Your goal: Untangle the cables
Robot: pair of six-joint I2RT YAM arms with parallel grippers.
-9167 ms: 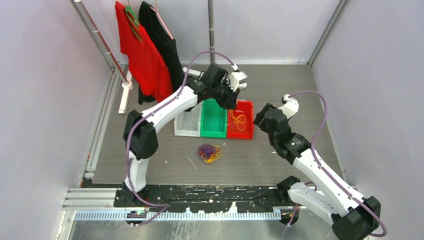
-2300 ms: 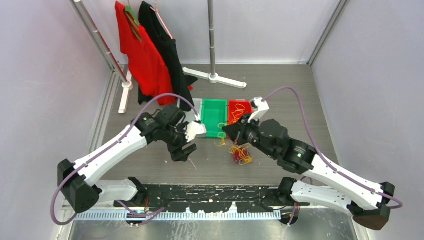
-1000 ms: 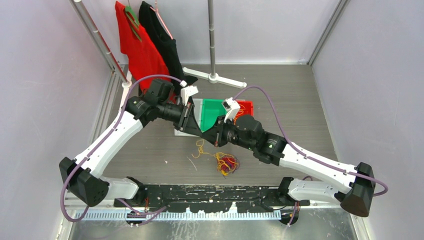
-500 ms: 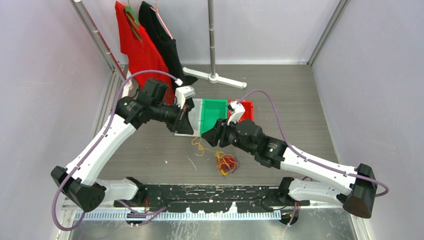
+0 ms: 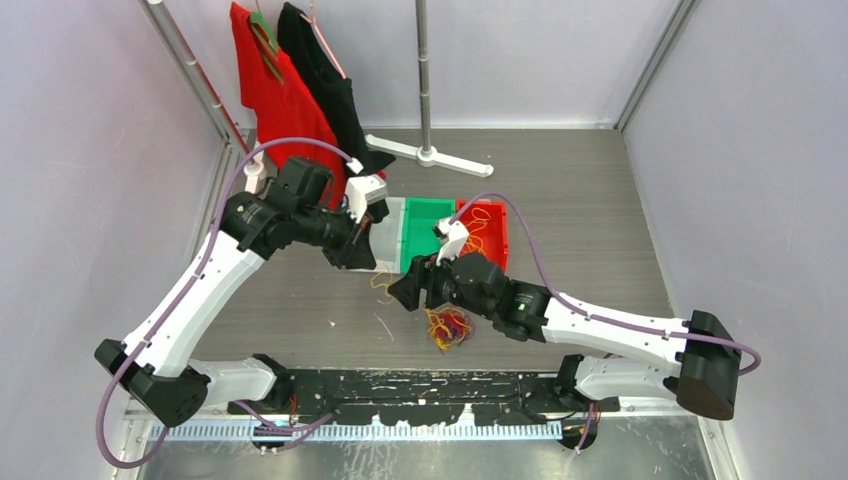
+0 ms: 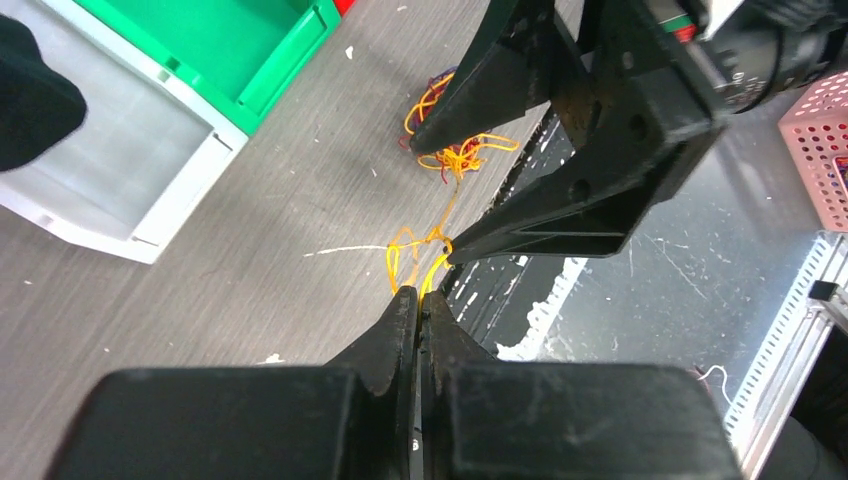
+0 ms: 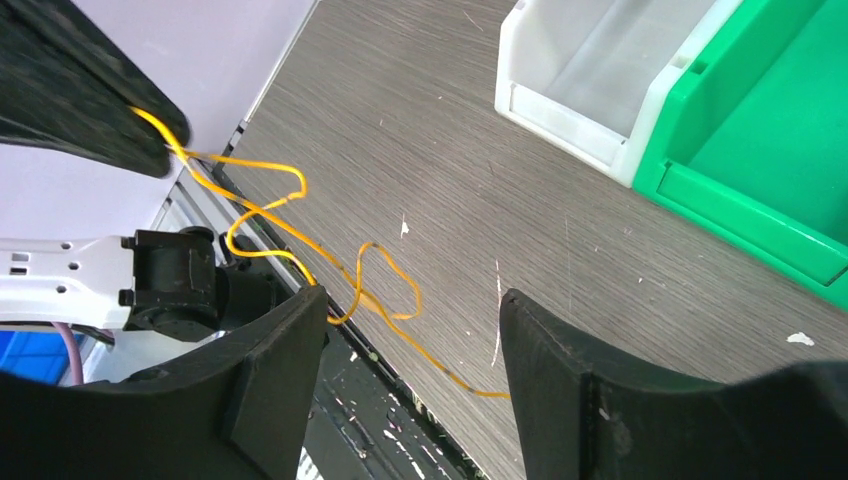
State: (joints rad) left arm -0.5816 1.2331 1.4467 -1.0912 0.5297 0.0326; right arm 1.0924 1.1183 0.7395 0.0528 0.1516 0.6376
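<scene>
A grey wood-look table (image 5: 600,250) sits between pale walls. Three plastic bins stand in a row: a white bin (image 6: 120,180), a green bin (image 5: 428,235) and a red bin (image 5: 490,235). A red shirt (image 5: 280,100) and a black shirt (image 5: 335,90) hang at the back. The left gripper (image 6: 420,300) pinches a thin yellow-orange cable (image 6: 393,265). The cable runs to a small wad of orange, red and purple cables (image 5: 447,325) on the table, partly hidden by the right arm. The right gripper (image 7: 410,300) has its fingers wide apart and holds nothing.

Bright, even light from above. Soft, faint shadows lie beside the green bin (image 5: 427,232). Everything looks sharp.
</scene>
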